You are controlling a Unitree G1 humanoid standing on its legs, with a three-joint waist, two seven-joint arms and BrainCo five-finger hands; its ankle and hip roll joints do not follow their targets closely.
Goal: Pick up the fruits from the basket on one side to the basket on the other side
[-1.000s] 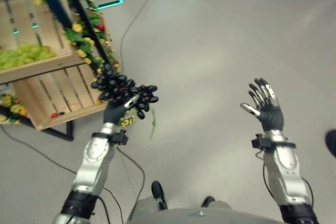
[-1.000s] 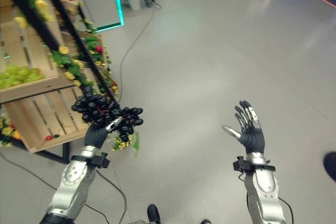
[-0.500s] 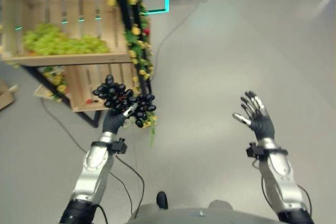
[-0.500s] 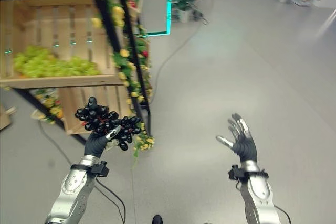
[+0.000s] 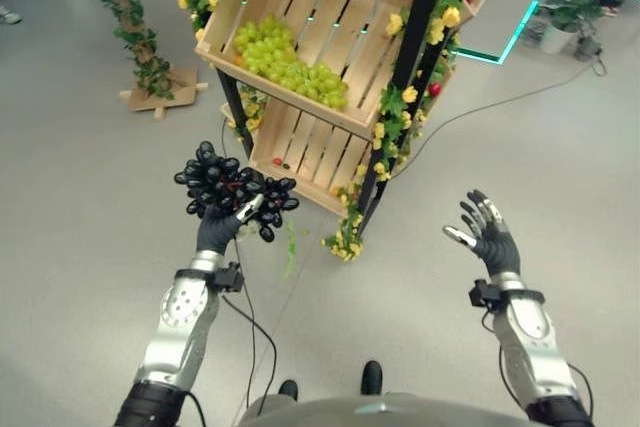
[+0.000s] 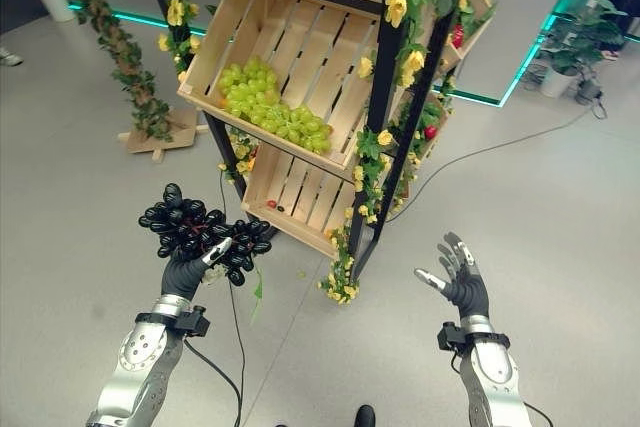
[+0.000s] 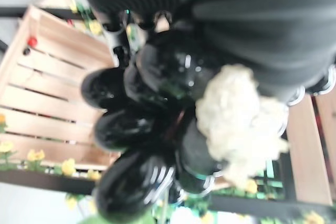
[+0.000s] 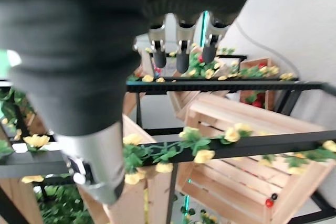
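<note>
Bunch of glossy black grapes [image 5: 232,188], left of centre frame, long axis roughly level, running left to right, its trailing berries lower right. Left hand [image 5: 215,230] beneath it, fingers curled up round the cluster from below. Right hand [image 5: 487,240] at right, fingers spread, holding nothing. Upper centre: slatted wooden crate [image 5: 300,17] tilted on a black flower-trimmed rack [image 5: 404,67], green grapes [image 5: 288,64] piled inside; a lower wooden crate [image 5: 305,152] sits under it. Judgement: carry phase; keep the bunch cupped from below and clear the crate's front lip before releasing.
</note>
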